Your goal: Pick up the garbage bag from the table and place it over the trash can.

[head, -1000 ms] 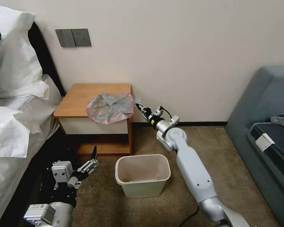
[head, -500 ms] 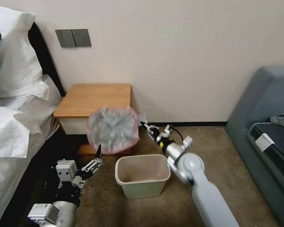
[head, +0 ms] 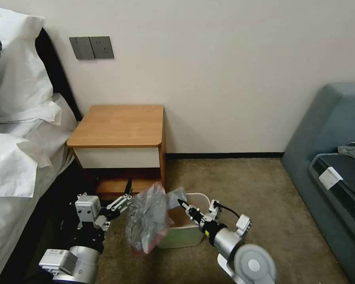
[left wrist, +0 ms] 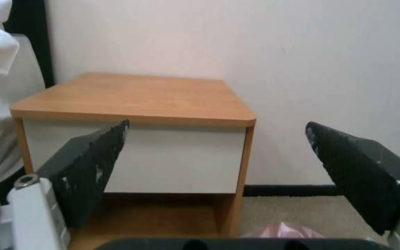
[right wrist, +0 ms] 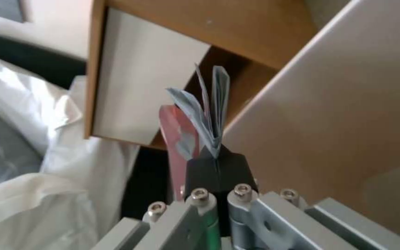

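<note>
Off the orange-brown wooden nightstand (head: 120, 125), your thin grey pink-rimmed plastic garbage bag (head: 148, 219) is now dangling limply beside the cream plastic trash can (head: 183, 232), its edge pinched by your right gripper (head: 180, 203); your left gripper (head: 127, 196) is waiting, fingers spread, to take the rim.

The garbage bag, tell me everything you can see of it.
The thin, wrinkly, translucent grey plastic garbage bag with a pinkish-red rim hangs crumpled in the air, pinched at one edge by the right gripper. It droops over the near-left side of the cream-white trash can, not yet spread over its rim, close beside the open left gripper.
</note>
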Robot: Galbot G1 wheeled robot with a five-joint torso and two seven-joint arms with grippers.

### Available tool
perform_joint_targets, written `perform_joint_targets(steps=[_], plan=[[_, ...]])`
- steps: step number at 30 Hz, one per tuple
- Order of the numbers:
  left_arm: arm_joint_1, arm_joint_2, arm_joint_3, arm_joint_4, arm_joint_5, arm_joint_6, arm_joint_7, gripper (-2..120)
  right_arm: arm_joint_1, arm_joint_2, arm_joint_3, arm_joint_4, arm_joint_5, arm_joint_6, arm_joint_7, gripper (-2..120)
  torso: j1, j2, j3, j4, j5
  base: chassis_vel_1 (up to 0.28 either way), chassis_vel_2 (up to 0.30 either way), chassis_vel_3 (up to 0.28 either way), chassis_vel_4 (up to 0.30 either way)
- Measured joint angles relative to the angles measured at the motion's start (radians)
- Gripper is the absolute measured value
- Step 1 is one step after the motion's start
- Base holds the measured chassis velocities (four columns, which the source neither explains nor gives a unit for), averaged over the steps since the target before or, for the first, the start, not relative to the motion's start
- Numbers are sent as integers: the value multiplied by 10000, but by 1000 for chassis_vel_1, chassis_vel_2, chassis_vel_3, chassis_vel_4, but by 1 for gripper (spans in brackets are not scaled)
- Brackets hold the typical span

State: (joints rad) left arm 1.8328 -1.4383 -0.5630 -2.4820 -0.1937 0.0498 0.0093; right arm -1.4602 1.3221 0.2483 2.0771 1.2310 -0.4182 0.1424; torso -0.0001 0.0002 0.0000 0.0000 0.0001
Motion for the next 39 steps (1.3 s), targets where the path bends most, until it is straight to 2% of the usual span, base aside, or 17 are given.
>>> perform_joint_targets(steps=[2, 4, 6, 7, 9, 11, 15, 16, 18, 20, 22, 23, 25, 26, 27, 30, 39], plan=[[-7, 3, -2, 12, -5, -1, 0, 100, 0, 4, 12, -16, -43, -5, -1, -2, 0, 0, 0, 0, 0, 0, 0, 0, 0], [-21, 9, -4, 36, -16, -6, -2, 100, 0, 24, 36, -59, -176, -15, -17, 2, 0, 0, 0, 0, 0, 0, 0, 0, 0], [-55, 17, -5, 106, -37, -15, -7, 100, -21, 61, 47, -93, -453, -17, -9, 14, 0, 0, 0, 1, 1, 0, 0, 0, 0], [-55, 17, -5, 106, -37, -15, -7, 100, -21, 61, 47, -93, -453, -17, -9, 14, 0, 0, 0, 1, 1, 0, 0, 0, 0], [-104, 30, -5, 198, -58, -24, -12, 100, -81, 55, 136, 44, -511, -17, 415, 25, 0, 0, 0, 1, 1, 0, 0, 0, 0], [-134, 33, -1, 249, -61, -34, -16, 100, -137, 8, 252, 133, -511, -17, 550, 28, 0, -1, 0, 1, 0, 0, 0, 0, 0], [-162, 65, 32, 317, -61, -72, -23, 100, -561, -294, 857, 522, -493, -29, 618, 46, 0, -2, 0, 0, 2, 0, 0, 0, 0], [-162, 65, 32, 317, -61, -72, -23, 100, -561, -294, 857, 522, -493, -29, 618, 46, 0, -2, 0, 0, 2, 0, 0, 0, 0], [-140, 164, 64, 334, -61, -54, -28, 100, -793, -332, 1196, 773, -488, -29, 614, 58, 0, -2, 0, -1, 0, 0, 0, 0, 0], [-139, 196, 93, 369, -42, -54, -31, 100, -865, -325, 1317, 879, -484, -29, 609, 61, 0, -2, 0, 0, 1, 0, 0, 0, 0], [-141, 209, 180, 494, 86, -47, -41, 100, -961, -263, 1550, 1052, -469, -28, 602, 71, 0, -2, 0, 0, 0, 0, 0, 0, 0], [-141, 209, 180, 494, 86, -47, -41, 100, -961, -263, 1550, 1052, -469, -28, 602, 71, 0, -2, 0, 0, 0, 0, 0, 0, 0], [-119, 176, 246, 604, 258, -12, -61, 100, -965, -203, 1671, 1079, -479, -24, 584, 80, 0, -2, 0, 0, 1, 0, 0, 0, 0], [-64, 155, 287, 698, 462, 50, -122, 100, -948, -146, 1745, 1078, -496, -12, 558, 86, 0, -2, 0, 0, 1, 0, 0, 0, 0], [-64, 155, 287, 698, 462, 50, -122, 100, -948, -146, 1745, 1078, -496, -12, 558, 86, 0, -2, 0, 0, 1, 0, 0, 0, 0], [54, 160, 391, 831, 721, 429, -463, 100, -924, -14, 1831, 1027, -512, -5, 527, 99, 0, -2, 0, 0, 1, 0, 0, 0, 0], [88, 140, 932, 1277, 1238, 1106, -1200, 97, -981, 174, 1954, 860, -574, 17, 411, 100, 0, -2, 0, 0, 0, 0, 0, 0, 0]])
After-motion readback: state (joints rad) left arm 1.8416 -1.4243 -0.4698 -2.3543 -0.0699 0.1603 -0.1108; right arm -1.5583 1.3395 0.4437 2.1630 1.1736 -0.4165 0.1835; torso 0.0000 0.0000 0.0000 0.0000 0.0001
